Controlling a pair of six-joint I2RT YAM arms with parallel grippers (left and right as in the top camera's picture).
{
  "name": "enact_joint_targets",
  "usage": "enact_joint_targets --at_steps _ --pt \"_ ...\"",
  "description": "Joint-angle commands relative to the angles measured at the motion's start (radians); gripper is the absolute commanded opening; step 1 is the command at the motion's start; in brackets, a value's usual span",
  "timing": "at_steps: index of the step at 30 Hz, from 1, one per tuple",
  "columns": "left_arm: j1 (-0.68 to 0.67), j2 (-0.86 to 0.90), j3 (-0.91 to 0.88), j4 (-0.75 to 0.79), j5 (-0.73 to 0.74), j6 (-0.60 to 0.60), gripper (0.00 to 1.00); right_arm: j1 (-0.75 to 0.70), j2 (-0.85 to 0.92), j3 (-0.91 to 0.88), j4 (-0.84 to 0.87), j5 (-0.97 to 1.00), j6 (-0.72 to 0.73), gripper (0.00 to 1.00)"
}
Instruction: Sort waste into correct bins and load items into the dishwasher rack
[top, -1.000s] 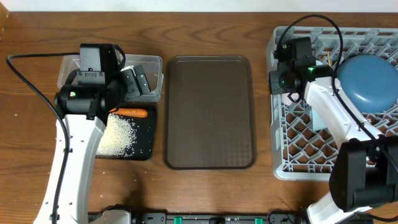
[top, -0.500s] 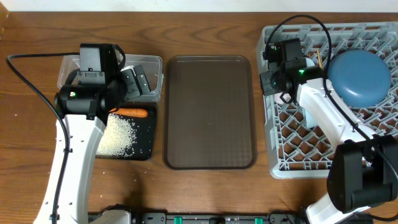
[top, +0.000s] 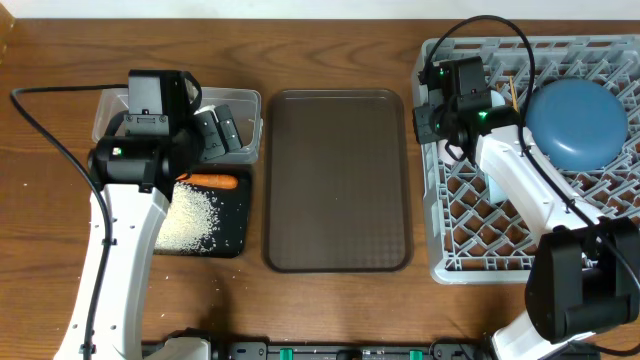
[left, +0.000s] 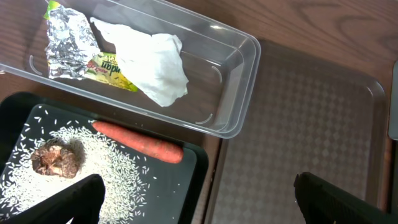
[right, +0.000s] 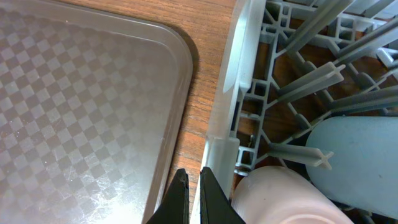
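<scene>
The grey dishwasher rack (top: 432, 200) stands at the right and holds the dark-blue plate (top: 580, 125) and the chopsticks (top: 514, 92). My right gripper (top: 428, 118) is shut on the rack's left rim (right: 242, 56). Its fingers (right: 194, 186) are next to the pink cup (right: 280, 196) and a light blue piece (right: 360, 155). My left gripper (left: 199, 202) is open and empty above the bins. The clear tub (left: 236, 81) holds tissue (left: 155, 65), foil (left: 67, 40) and packet (left: 112, 65). The black tray (left: 183, 186) holds carrot (left: 140, 142), rice (left: 118, 171) and brown lump (left: 57, 157).
The brown serving tray (top: 337, 180) lies between the bins and the rack, its right edge close to the rack's left wall. A few rice grains lie on the wood in front of the black tray (top: 235, 215).
The rack has slid left toward the brown tray together with my right gripper. The left arm has not moved.
</scene>
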Motion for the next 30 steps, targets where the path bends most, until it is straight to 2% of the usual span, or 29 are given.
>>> enact_joint_targets --at_steps 1,6,11,12,13,14,15,30 --pt "0.005 0.003 0.01 -0.002 -0.002 0.01 0.98 0.009 -0.005 0.014 0.008 -0.011 0.018 0.05" --pt "0.005 0.003 0.01 -0.003 -0.002 0.01 0.98 0.009 -0.008 0.029 0.056 -0.023 0.077 0.11" --pt "0.005 0.003 0.01 -0.002 -0.001 0.01 0.98 0.009 -0.048 0.071 0.054 -0.087 0.104 0.26" --pt "0.005 0.003 0.01 -0.003 -0.002 0.01 0.98 0.009 -0.065 0.074 0.055 -0.094 0.104 0.36" --pt "0.005 0.003 0.01 -0.003 -0.002 0.01 0.98 0.009 -0.077 0.074 0.055 -0.094 0.104 0.51" --pt "0.005 0.003 0.01 -0.002 -0.002 0.01 0.98 0.009 -0.098 0.074 0.054 -0.089 0.103 0.71" --pt "0.005 0.003 0.01 -0.002 -0.002 0.01 0.98 0.008 -0.108 0.074 0.051 -0.083 0.103 0.99" --pt "0.005 0.003 0.01 -0.002 -0.001 0.01 0.98 0.008 -0.132 0.073 0.016 -0.079 0.103 0.99"
